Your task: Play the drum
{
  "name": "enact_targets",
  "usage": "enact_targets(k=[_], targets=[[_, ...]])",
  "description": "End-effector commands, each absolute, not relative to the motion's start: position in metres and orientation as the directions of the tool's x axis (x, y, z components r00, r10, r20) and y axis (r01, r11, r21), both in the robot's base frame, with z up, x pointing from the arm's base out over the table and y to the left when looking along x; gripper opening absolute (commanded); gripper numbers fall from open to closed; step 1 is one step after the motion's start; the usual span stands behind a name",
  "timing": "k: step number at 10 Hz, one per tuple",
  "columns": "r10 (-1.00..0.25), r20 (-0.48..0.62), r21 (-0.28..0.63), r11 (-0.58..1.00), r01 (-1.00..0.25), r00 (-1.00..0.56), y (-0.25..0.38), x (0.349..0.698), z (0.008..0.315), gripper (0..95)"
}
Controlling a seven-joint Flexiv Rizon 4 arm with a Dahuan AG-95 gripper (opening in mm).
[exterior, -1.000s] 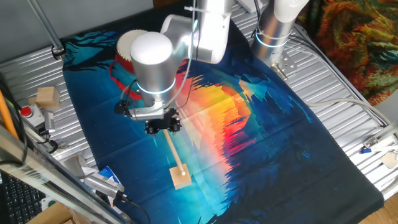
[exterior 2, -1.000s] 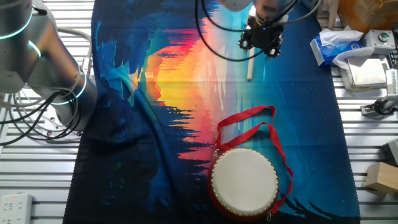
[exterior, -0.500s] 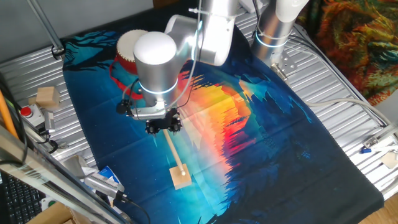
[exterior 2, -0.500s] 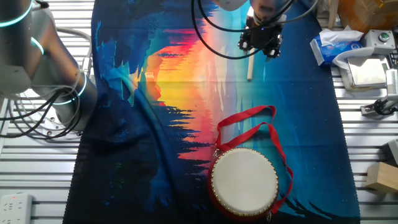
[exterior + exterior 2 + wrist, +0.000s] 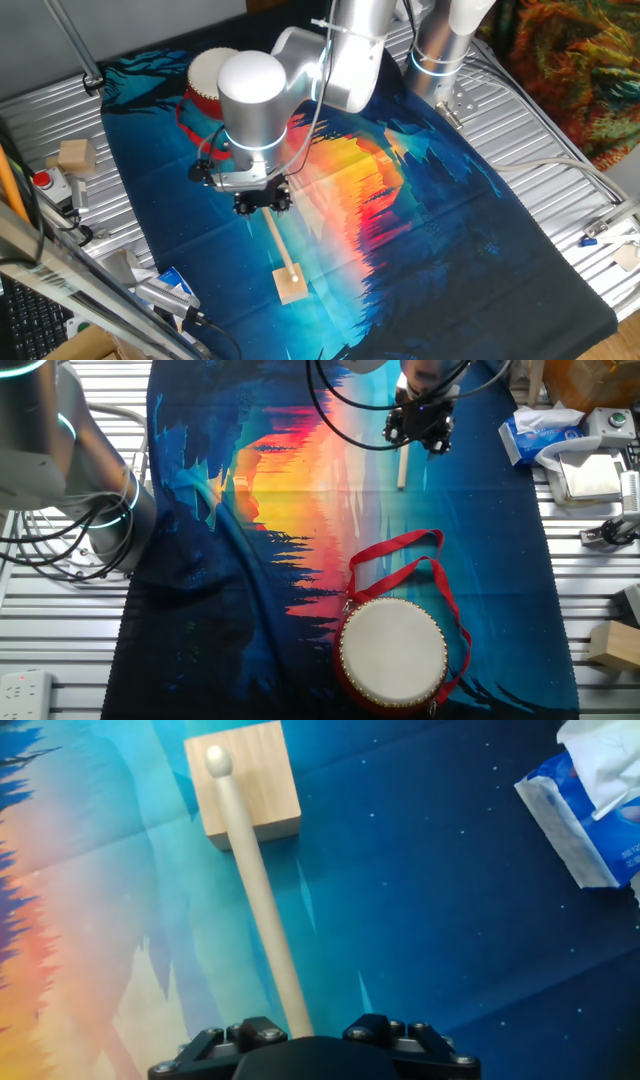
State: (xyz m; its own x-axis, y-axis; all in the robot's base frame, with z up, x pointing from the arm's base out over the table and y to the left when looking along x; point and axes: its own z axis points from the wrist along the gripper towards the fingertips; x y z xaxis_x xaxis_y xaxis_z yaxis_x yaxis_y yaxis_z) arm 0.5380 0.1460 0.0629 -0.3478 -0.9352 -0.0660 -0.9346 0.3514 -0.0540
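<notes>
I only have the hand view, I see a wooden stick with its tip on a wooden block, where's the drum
Observer: The drum sits near the far end of the cloth from the hand, cream head up.
Operator: Anything on top of it?
Observer: No, its head is bare; its red ribbon strap lies loose on the cloth on the hand's side.
Operator: Is the hand over the stick?
Observer: Yes, the hand sits over one end of the drumstick; the other end rests on the wooden block.
</notes>
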Motion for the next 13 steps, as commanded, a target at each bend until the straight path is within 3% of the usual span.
enact_targets(k=[1,13], targets=[[-0.937,-0.065,-0.059,0.348,-0.936,-0.344,0.145,0.537,0.062,57.0],[-0.930,-0.086,-0.082,0.365,-0.927,-0.358,0.148,0.532,0.028,57.0]])
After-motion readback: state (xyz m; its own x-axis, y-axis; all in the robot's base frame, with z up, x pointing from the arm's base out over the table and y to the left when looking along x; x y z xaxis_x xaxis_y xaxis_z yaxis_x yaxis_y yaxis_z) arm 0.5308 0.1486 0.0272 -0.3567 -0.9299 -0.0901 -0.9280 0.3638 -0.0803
